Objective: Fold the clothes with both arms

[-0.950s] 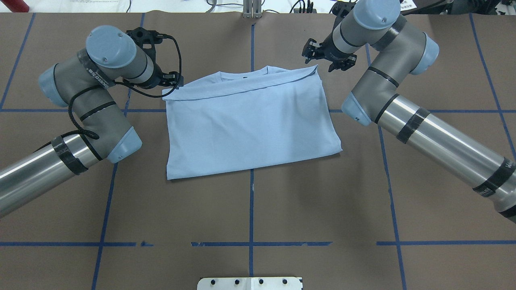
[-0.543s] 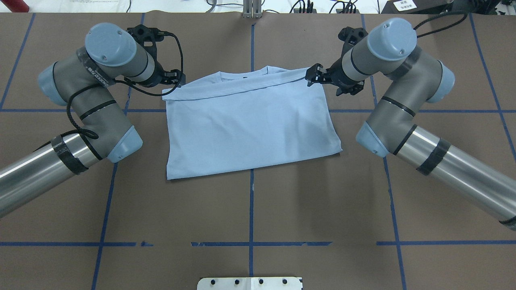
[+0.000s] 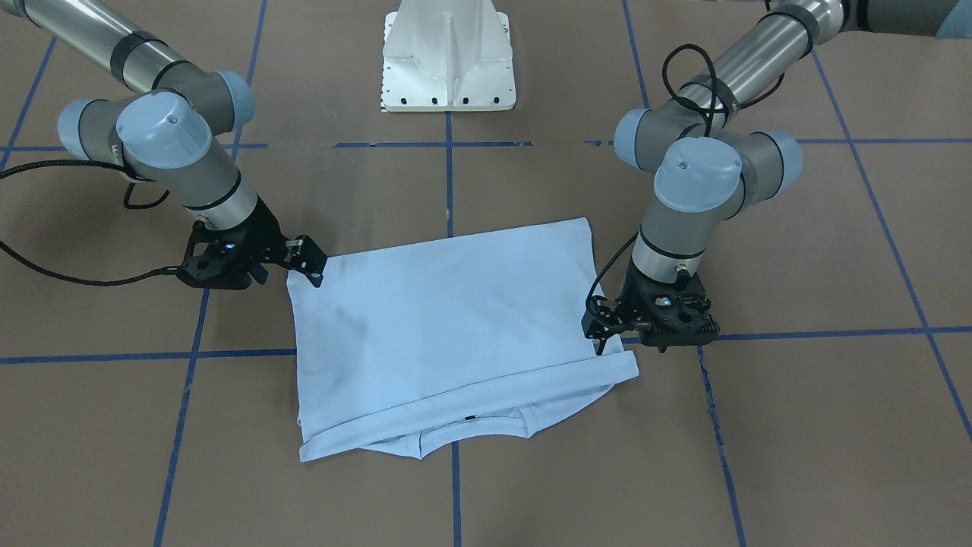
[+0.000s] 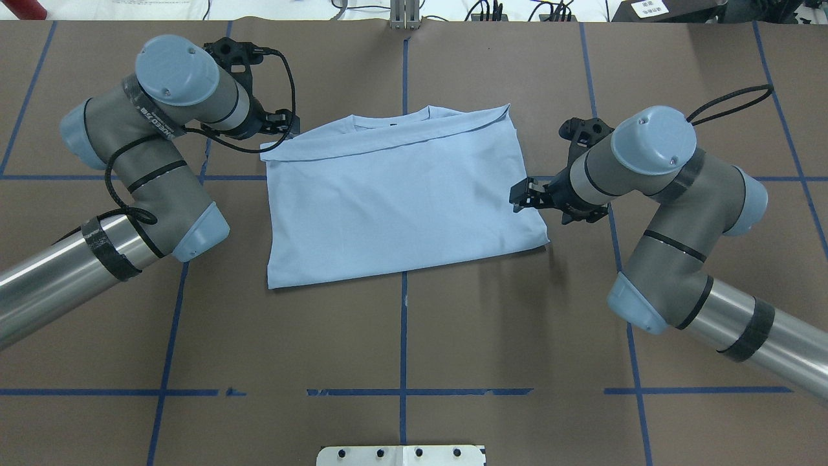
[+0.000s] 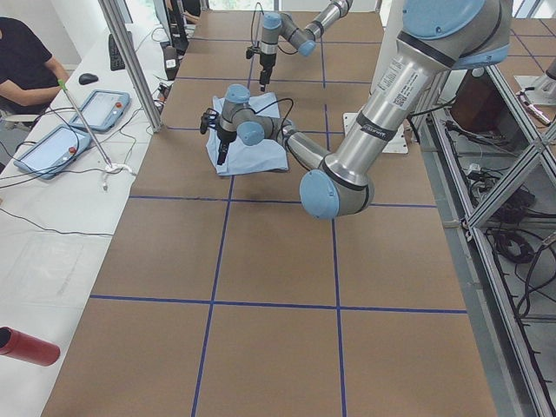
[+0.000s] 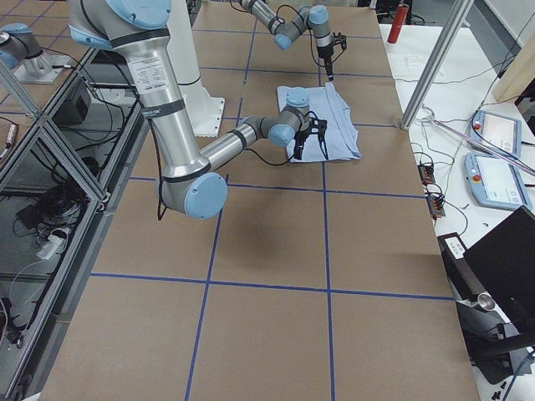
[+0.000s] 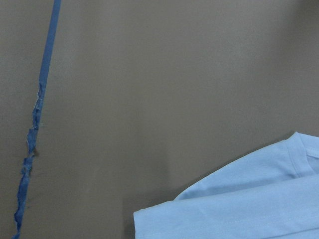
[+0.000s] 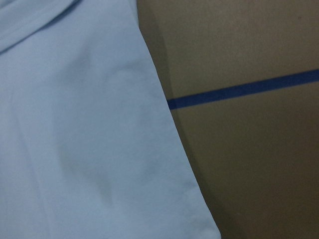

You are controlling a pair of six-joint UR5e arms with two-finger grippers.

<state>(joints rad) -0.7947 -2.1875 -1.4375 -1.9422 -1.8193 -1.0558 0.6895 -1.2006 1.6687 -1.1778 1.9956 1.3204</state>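
Base plate: a white plate [image 4: 401, 455] sat at the near edge of the brown tabletop [image 4: 517, 323], which was crossed by blue tape lines [image 4: 403, 336].
T-shirt: the pale blue T-shirt [image 4: 401, 194] lay flat at the middle of the tabletop. It was folded into a rough rectangle with a plain edge nearest the robot.
Right hand: the right hand [image 4: 517, 197] stood at the shirt's right side edge, closer to the near corner than the far one. Its fingers were spread apart and held nothing. Whether they touched the cloth could not be told.
Right arm: the right arm [image 4: 653, 188] bent in from the right, elbow toward the robot.
Left hand: the left hand [image 4: 290, 124] was at the shirt's far left corner, beside the end of a folded band. Its fingers looked parted, with no cloth between them.
Left arm: the left arm [image 4: 149, 129] curled in from the left.
Far edge: the band ran across the shirt's far side, and the collar [image 4: 394, 120] showed just beyond it.
Beyond: a person [image 5: 22, 52] sat past the tabletop's far side.
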